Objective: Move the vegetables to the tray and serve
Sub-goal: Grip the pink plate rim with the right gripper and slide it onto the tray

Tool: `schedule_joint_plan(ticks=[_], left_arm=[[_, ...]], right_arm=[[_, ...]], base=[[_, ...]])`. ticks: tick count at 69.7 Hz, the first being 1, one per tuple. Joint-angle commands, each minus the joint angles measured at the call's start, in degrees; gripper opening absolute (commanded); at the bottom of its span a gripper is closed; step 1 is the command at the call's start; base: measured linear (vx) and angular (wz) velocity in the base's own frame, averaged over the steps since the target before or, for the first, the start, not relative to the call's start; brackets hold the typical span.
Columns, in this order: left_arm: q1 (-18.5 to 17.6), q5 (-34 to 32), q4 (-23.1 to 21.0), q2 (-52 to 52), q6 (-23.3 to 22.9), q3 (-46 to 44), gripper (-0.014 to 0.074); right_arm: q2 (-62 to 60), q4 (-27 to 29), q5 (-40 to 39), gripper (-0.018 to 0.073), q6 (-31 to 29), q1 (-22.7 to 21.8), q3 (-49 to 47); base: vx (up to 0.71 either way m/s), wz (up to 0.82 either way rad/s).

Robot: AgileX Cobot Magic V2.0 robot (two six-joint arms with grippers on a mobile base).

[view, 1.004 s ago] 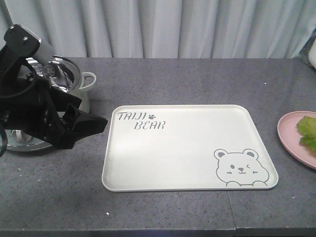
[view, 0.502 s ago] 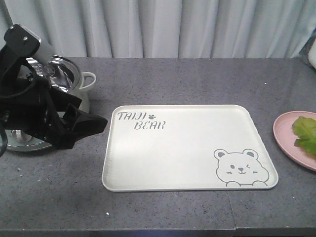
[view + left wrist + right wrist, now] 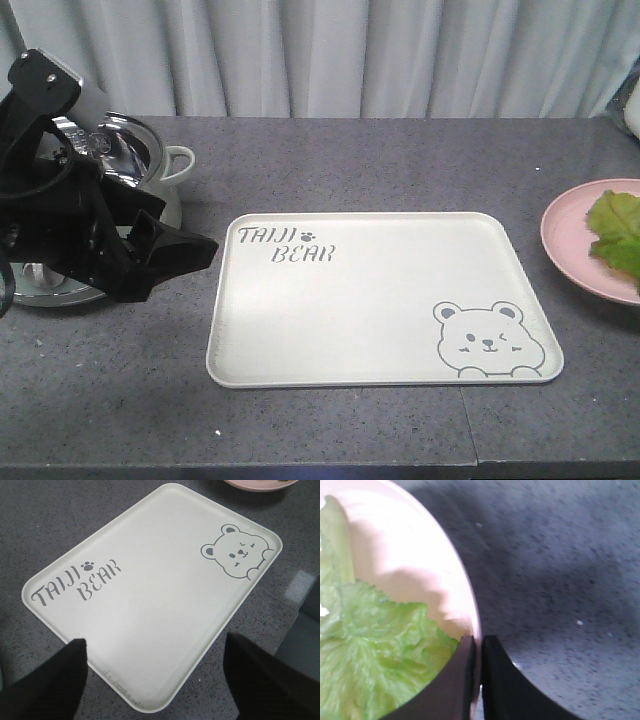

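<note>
Here, bright green crinkled lettuce leaves point(image 3: 615, 232) lie on a round pink plate point(image 3: 565, 235) at the right edge of a grey speckled countertop point(image 3: 400, 165).
The front view cuts the leaves off at the frame edge. The right gripper point(image 3: 479, 641) is pinched closed on the plate's rim, with one black finger inside beside the lettuce and the other outside over the counter. To the plate's left, near but apart from it, a large cream-white rectangular plastic tray point(image 3: 380, 310) with grey TAIJI BEAR lettering and a winking bear lies flat. The left gripper point(image 3: 155, 642) hovers at the tray's left short side, fingers spread wide. Behind that arm stands a pale pot with a shiny metal lid point(image 3: 140, 150).
</note>
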Motion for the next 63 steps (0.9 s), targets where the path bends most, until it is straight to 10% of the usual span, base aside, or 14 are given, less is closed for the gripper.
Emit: schedule_joint_plan(ticks=[1,63], left_arm=[[-0.1,-2.2,-2.1,-1.4,-0.4,-1.7,0.0533],[-0.1,-2.2,-2.1,-1.4,-0.4,-1.7,0.0533]], right_arm=[[-4.3,6.3,0.1,-0.0006,-2.8,-0.1,-1.9],[-4.3,9.0,-3.1,-0.0004,-1.2,37.1,-1.7]], base=[[0.00,0.00],[0.00,0.00]])
